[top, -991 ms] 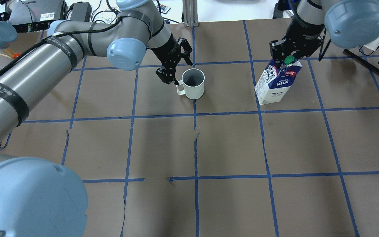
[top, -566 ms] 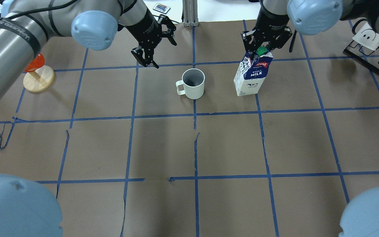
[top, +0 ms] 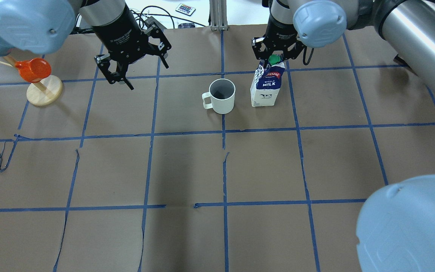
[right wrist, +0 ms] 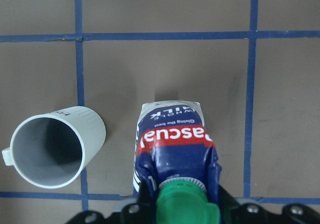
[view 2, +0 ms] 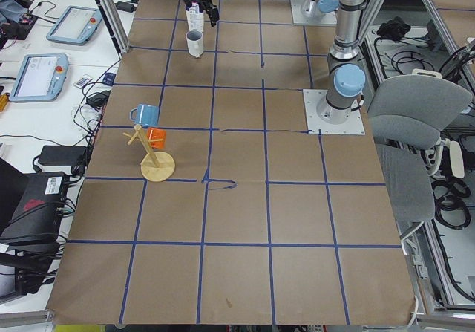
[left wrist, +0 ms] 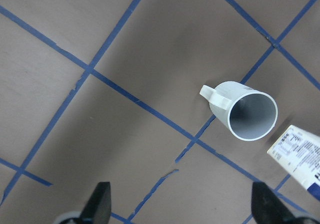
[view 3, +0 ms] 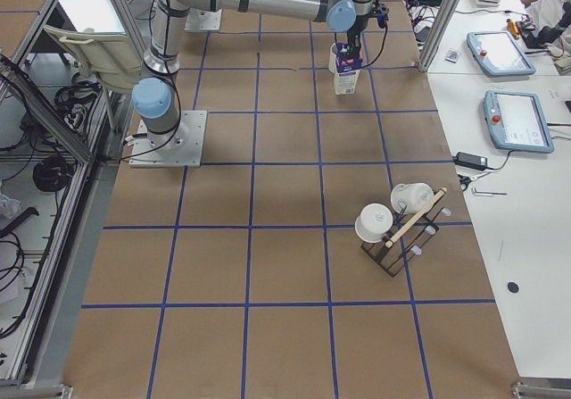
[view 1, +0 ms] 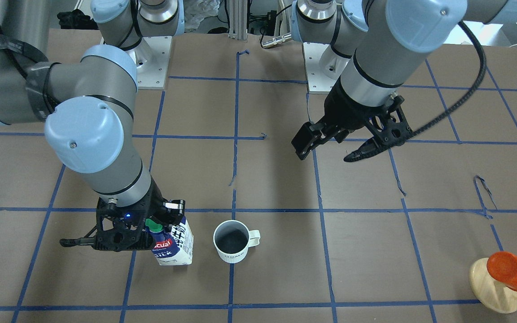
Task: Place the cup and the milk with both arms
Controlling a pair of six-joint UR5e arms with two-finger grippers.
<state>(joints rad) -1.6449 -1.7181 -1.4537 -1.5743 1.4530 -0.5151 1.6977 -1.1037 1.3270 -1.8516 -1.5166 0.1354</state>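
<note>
The cup stands upright on the brown table, handle to the left in the overhead view. The milk is held upright just right of it, a small gap between them. My right gripper comes down from above and is shut on the milk's gabled top by the green cap, as the right wrist view shows. My left gripper is open and empty, raised above the table, left of the cup and apart from it. The left wrist view looks down on the cup and a corner of the milk.
A wooden stand with an orange cup is at the far left. A black rack with white mugs stands toward the table's right end. Blue tape lines grid the brown table.
My left gripper let go of the cup's handle and rose away to the left, open. My right gripper carried the tilted milk leftward and now holds it upright beside the cup.
</note>
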